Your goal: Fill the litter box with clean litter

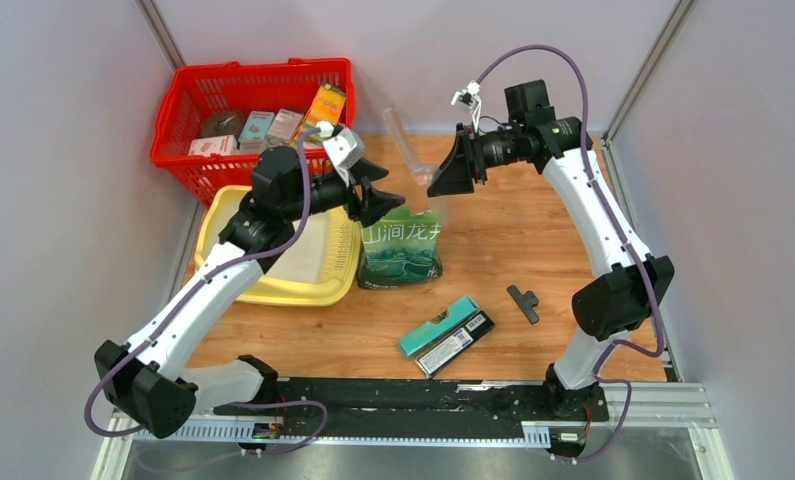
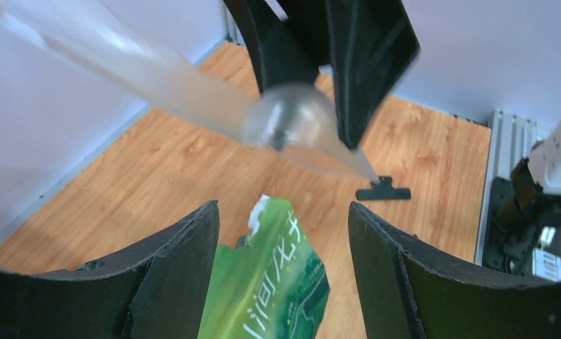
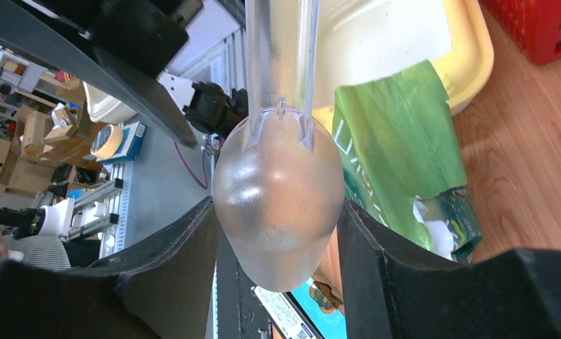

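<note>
The pale-yellow litter box [image 1: 235,283] lies at the left, under my left arm, and shows again in the right wrist view as the litter box [image 3: 475,63]. No clean litter shows in any view. A green printed bag [image 1: 402,248] stands just right of the tray. My left gripper [image 1: 381,200] is open at the bag's torn top; in the left wrist view my left gripper [image 2: 283,208] has the bag [image 2: 270,282] between its fingers with gaps on both sides. My right gripper [image 1: 443,180] is shut on a translucent scoop [image 3: 277,191], its handle pointing away.
A red mesh basket [image 1: 178,110] with several small boxes stands at the back left, touching the tray. A black clip [image 1: 522,302] lies on the wood at the right. A teal box [image 1: 439,325] and a black box [image 1: 457,343] lie near the front edge.
</note>
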